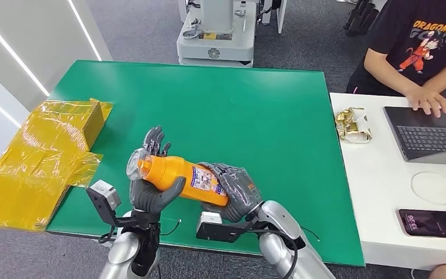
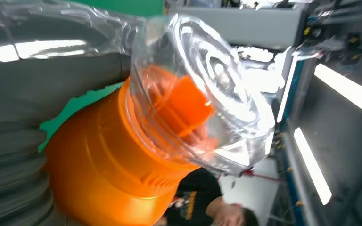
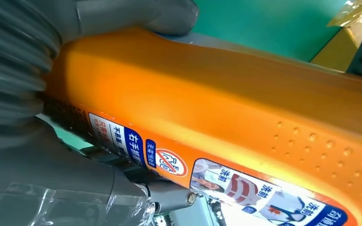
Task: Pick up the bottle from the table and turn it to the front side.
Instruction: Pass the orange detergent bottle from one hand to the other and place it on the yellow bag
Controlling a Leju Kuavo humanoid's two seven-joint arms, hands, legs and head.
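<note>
Left hand: my left hand point(image 1: 151, 192) supported the neck end of the bottle point(image 1: 180, 178), thumb over its near side and the darker fingers point(image 1: 154, 139) standing up behind it, partly spread.
Right hand: my right hand point(image 1: 237, 190) wrapped the base end of the same bottle, fingers closed over the top and palm beneath; in the right wrist view my thumb point(image 3: 136, 14) pressed on the orange wall.
Bottle: it was orange and lay on its side, held between my two hands above the near part of the green table point(image 1: 255, 110), cap end toward my left, clear of the surface as far as I could tell.
Cap: a clear plastic cap point(image 2: 207, 89) covered an orange spout point(image 2: 184, 103); nothing else showed inside the cap.
Contents: the orange wall was opaque, so I could not tell what the bottle held.
Label: a printed label point(image 1: 206, 180) ran along the bottle's side, facing up and toward me; in the right wrist view it carried blue and red blocks with characters point(image 3: 136, 141).
Yellow packaging: a yellow box in crinkled yellow film point(image 1: 46, 157) lay at the table's left edge, well apart from the bottle; I could not see inside it.
White desk: beside the table to my right, a white desk point(image 1: 377, 192) carried a laptop point(image 1: 430, 133), a phone point(image 1: 431, 223), a white cable point(image 1: 435, 186) and a small gold-wrapped packet point(image 1: 353, 125).
Person: a person in a black printed shirt point(image 1: 424, 40) sat there, one hand point(image 1: 428, 102) at the laptop.
</note>
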